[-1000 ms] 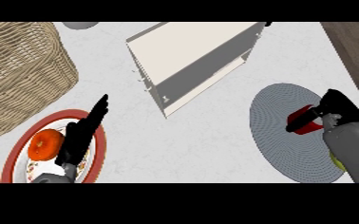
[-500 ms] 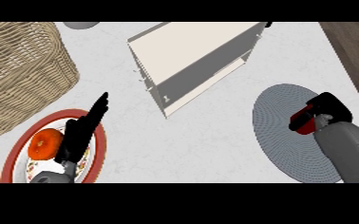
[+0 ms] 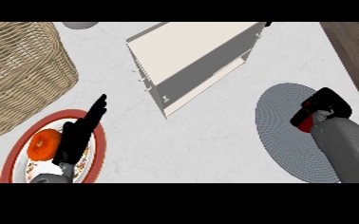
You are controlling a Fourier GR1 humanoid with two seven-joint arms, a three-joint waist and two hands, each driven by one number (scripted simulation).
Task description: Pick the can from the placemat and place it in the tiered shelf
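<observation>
At the far left a wicker basket (image 3: 28, 71) sits on the pale surface (image 3: 210, 137), and below it the left hand (image 3: 76, 137) rests over a red-rimmed plate (image 3: 98, 142) holding an orange fruit (image 3: 45, 144), its fingers (image 3: 97, 108) straight and pressed together. In the middle stands the white tiered shelf (image 3: 193, 59), tilted in the view. At the right, on the grey round placemat (image 3: 280, 128), the right hand (image 3: 324, 105) has its fingers curled round the red can (image 3: 303, 123), mostly hidden.
</observation>
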